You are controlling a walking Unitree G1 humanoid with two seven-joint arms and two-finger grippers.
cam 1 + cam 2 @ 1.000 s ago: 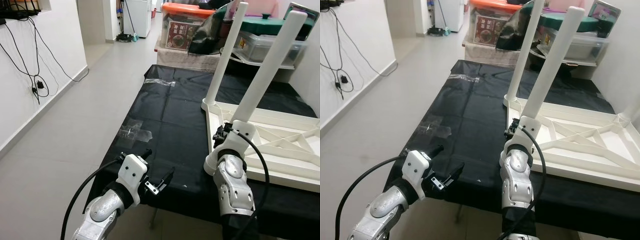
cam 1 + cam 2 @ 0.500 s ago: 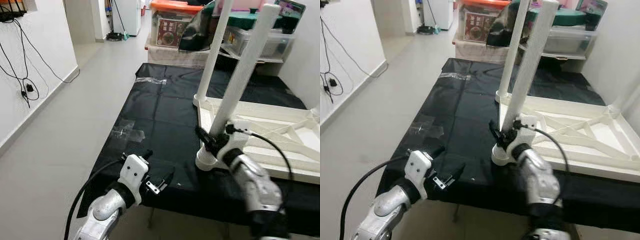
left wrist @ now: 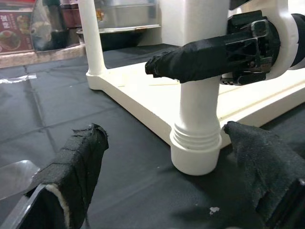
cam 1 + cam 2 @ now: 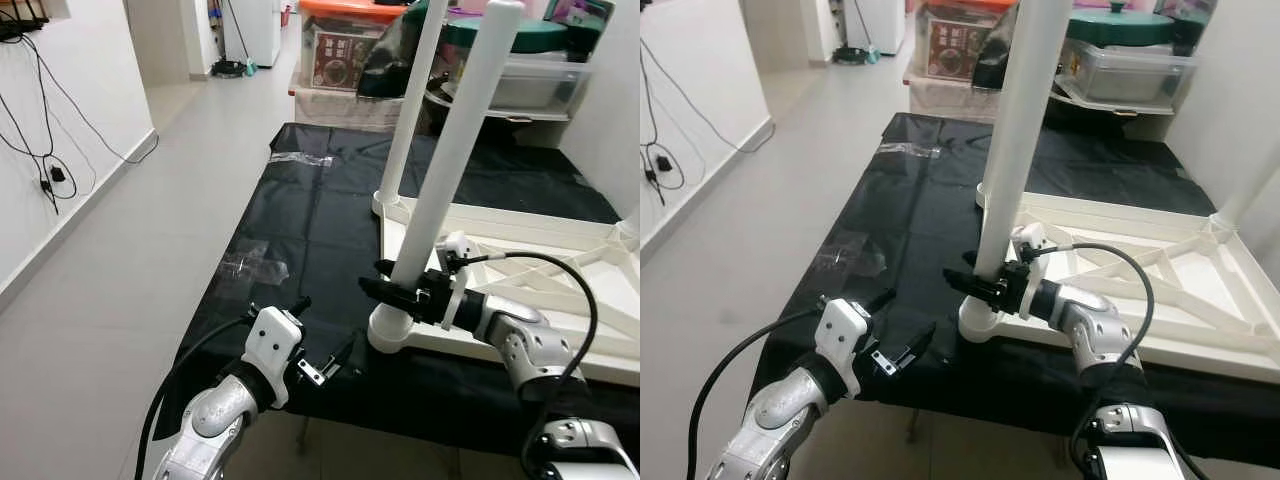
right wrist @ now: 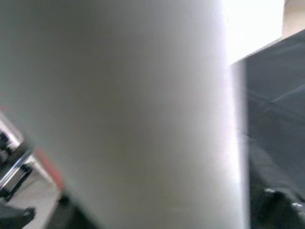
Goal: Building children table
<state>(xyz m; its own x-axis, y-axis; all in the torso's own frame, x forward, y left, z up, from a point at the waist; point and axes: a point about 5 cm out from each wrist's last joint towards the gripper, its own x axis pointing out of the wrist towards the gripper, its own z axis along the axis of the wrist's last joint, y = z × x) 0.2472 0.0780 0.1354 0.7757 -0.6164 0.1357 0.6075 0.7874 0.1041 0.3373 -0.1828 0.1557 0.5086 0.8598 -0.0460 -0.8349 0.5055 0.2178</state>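
Silver jointed arms with white wrist housings, looping black cables and fabric-wrapped black claw fingers [image 3: 71,167].

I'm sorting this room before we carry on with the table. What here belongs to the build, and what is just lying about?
Belongs: upturned white tabletop; near leg gripped by right gripper; far leg; left gripper, open.

Lying about: storage boxes; wall cables; clear tape.
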